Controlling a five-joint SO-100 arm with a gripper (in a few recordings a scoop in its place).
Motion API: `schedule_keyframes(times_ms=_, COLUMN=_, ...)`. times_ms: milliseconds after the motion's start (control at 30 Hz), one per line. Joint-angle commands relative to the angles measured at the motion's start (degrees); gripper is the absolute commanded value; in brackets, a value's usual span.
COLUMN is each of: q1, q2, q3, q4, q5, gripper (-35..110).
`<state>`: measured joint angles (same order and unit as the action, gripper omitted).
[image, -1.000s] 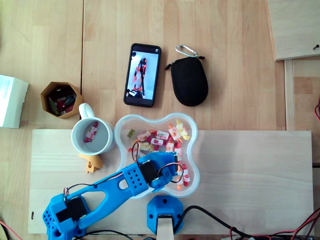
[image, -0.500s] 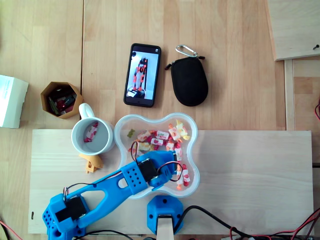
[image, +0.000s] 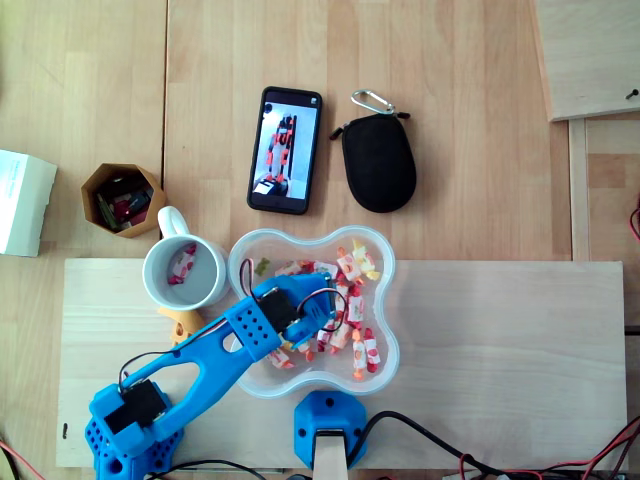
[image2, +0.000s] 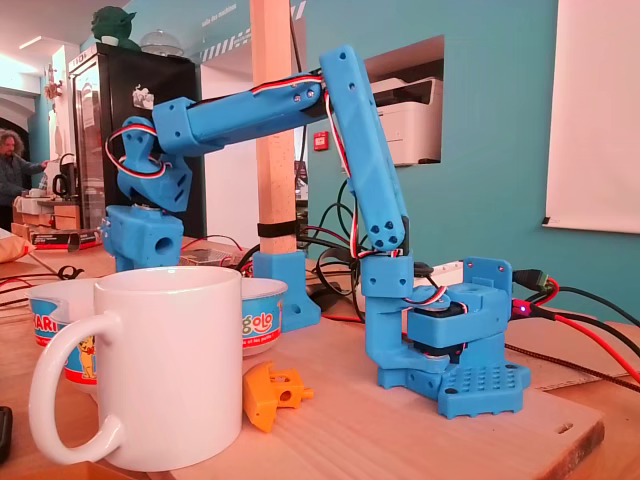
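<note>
My blue arm reaches over a clear flower-shaped bowl (image: 388, 300) of several wrapped candies (image: 350, 265). The gripper (image: 297, 308) points down into the bowl's left half, and its wrist block hides the fingers from above. In the fixed view the gripper (image2: 140, 240) hangs over the bowl (image2: 262, 315) behind a white mug (image2: 165, 365), with its tips hidden there. The mug (image: 185, 272) stands just left of the bowl and holds one candy (image: 181, 264). Whether a candy is between the jaws cannot be seen.
An orange plastic part (image: 183, 326) lies below the mug. Behind the board lie a phone (image: 285, 150), a black pouch (image: 378, 160) and a brown hexagonal box (image: 122, 198). A white box (image: 22, 202) sits at the left edge. The arm's base (image: 158, 461) stands at the board's front.
The arm has swung left and farther back over the bowl, from its lower middle to the upper left, closer to the mug. Nothing else moved.
</note>
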<state>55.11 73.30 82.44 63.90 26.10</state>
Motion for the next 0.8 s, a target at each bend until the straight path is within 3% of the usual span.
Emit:
schedule_keyframes(times_ms=0, q1=0.79, q2=3.16, q3=-0.09, q4=1.05, q5=-0.62, gripper=10)
schedule_keyframes(times_ms=200, q1=2.81, q2=3.43, q3=0.62, q4=6.77, q5=-2.29, gripper=10)
schedule_keyframes(times_ms=500, q1=6.06, q2=3.25, q3=0.53, q4=7.21, q5=-5.8, gripper=10)
schedule_keyframes(times_ms=767, q1=6.15, q2=3.16, q3=0.62, q4=7.21, q5=-2.2, gripper=10)
